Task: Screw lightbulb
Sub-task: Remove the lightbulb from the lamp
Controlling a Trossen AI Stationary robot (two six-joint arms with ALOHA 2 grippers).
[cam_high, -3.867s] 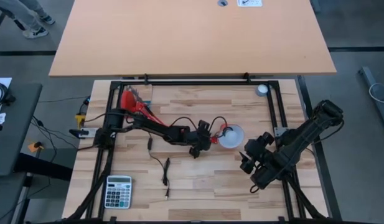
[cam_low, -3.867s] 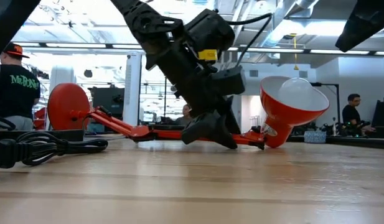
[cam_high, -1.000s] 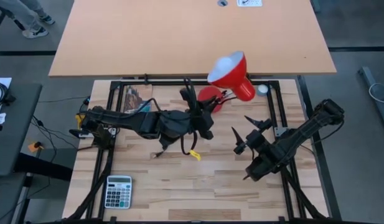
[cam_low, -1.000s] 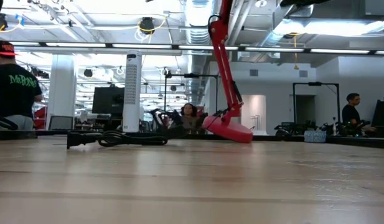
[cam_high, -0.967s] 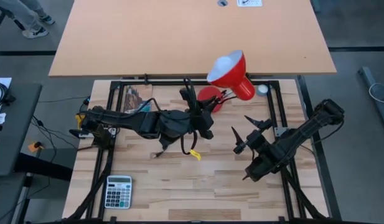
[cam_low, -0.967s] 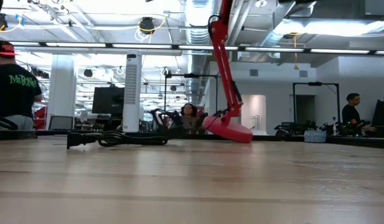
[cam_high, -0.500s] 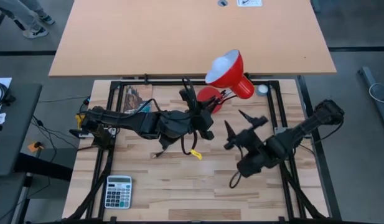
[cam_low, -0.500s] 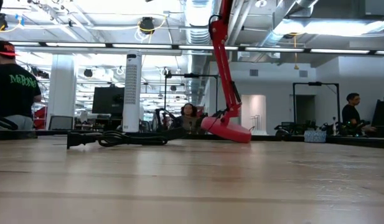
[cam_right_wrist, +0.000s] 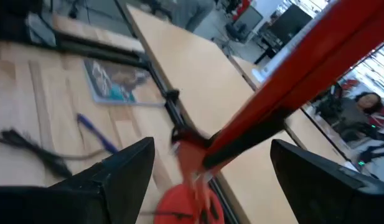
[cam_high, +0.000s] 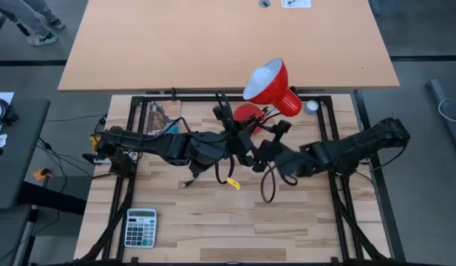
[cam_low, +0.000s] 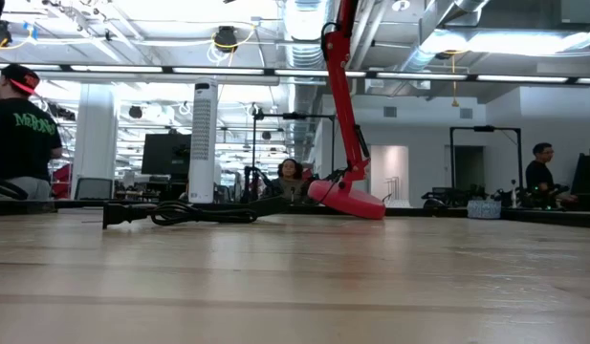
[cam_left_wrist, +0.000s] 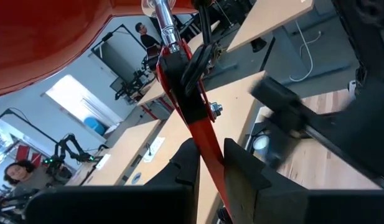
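The left tool [cam_left_wrist: 209, 153] is closing its two fingers on the thin red arm of the lamp [cam_left_wrist: 190, 102] and is holding the lamp upright over the middle of the desk [cam_high: 213, 222]. The right tool [cam_right_wrist: 210, 150] is standing wide open just beside it, near the same red arm and gripping nothing. I think the first danger is that the two tools are working very close together, so one may be knocking the other or the lamp. The grip is on a narrow painted bar, so the lamp may also be slipping or turning between the fingers. Then the red shade [cam_high: 266, 80], which is hanging high over the back edge of the desk, would be swinging away with the bulb in it. The round red base [cam_high: 247, 114] looks tilted in the low view, so the lamp is probably depending on this grip alone. The lightbulb [cam_high: 310, 106] is already in the red shade of the lamp and not in either of the tools. It is showing as a small white rounded thing. Its metal screw end is hidden in the shade here. Being smooth and round, it may be slipping when the open tool is coming to pinch it.
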